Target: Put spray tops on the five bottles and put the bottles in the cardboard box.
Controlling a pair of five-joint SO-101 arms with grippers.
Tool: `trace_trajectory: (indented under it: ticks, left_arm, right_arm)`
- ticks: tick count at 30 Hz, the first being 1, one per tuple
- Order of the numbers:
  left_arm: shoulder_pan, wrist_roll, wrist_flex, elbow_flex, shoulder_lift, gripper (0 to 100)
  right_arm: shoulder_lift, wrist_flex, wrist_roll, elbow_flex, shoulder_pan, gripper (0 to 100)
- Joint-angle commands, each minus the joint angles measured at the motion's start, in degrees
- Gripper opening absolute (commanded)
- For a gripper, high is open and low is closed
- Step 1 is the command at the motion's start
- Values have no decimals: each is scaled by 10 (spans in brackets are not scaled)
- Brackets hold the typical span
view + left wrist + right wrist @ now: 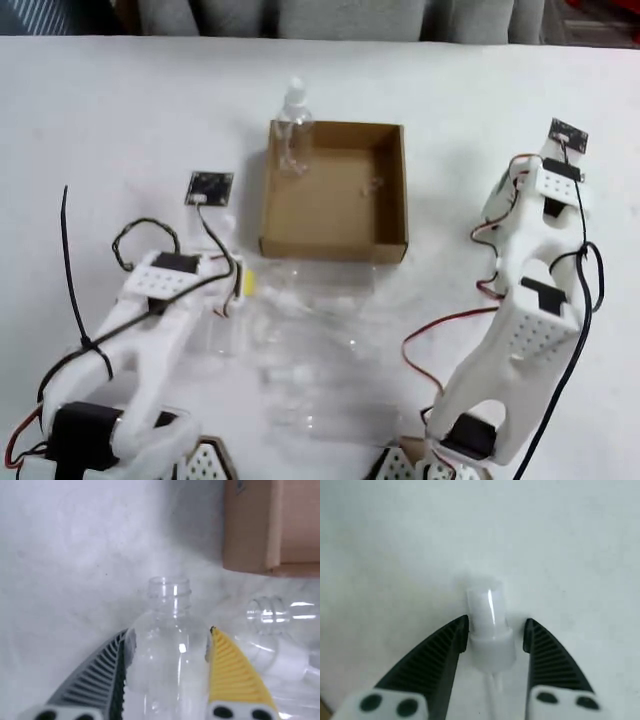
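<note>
- Left wrist view: the left pincer (168, 631) is clenched on an uncapped clear bottle (167, 655). The grey pad is on one side of the body and the yellow pad on the other, both touching just below the shoulder.
  - The open neck points away from the pincer, past the fingertips.
  - I judge the bottle light, thin-walled and slick. It would likely dent or twist under a hard squeeze, so the stiffer shoulder is the best place to hold it while a top goes on.
  - A second open bottle (272, 614) lies just beyond the yellow pad, and a corner of the cardboard box (250, 530) sits farther ahead on that same side.
- Right wrist view: the right pincer (496, 621) is partly open and straddles a white spray top (490, 630) at its collar.
  - One black pad touches the collar, while the other shows a sliver of gap, so I read it as not yet clamped.
  - The thin dip tube runs back between the pads toward the wrist.
  - The top looks small, rigid and very light. The collar is the place to grip; the tube would probably bend.
- High view: loose clear bottles (310, 350) lie between the two arms. One capped bottle (294, 130) stands in the box's far corner, well ahead of the left pincer.
</note>
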Motion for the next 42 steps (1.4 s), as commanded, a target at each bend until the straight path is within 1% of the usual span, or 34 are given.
trace_trajectory:
  ticks: [1,3,6,7,9,14,18,20,25,30,36,42]
  left_arm:
    - [5,7,-19,-2,-22,20]
    - [5,7,-19,-2,-22,20]
    - [5,7,-19,-2,-22,20]
    - [5,7,-19,-2,-22,20]
    - [5,7,-19,-2,-22,20]
    - [5,7,-18,-2,-22,20]
    - [5,5,-20,6,-26,20]
    - [7,4,-21,10,-26,20]
    - [7,5,-21,9,-32,20]
    - [8,5,-7,29,-111,20]
    - [8,7,57,33,-319,20]
    - [9,8,86,34,-552,20]
  right_arm:
    - [15,42,24,-58,-7,155]
    - [28,57,29,-76,-11,143]
    - [44,66,35,-95,-15,43]
    - [45,70,51,-99,-17,11]
    - [45,101,74,-111,-21,24]
    - [6,207,74,-164,-18,16]
    - [-73,321,75,-191,-17,16]
    - [-117,349,75,-169,-17,16]
    - [-285,344,74,14,-30,16]
    - [-487,296,76,194,-38,16]
    - [-687,214,79,345,-83,16]
    - [-837,169,79,363,-128,18]
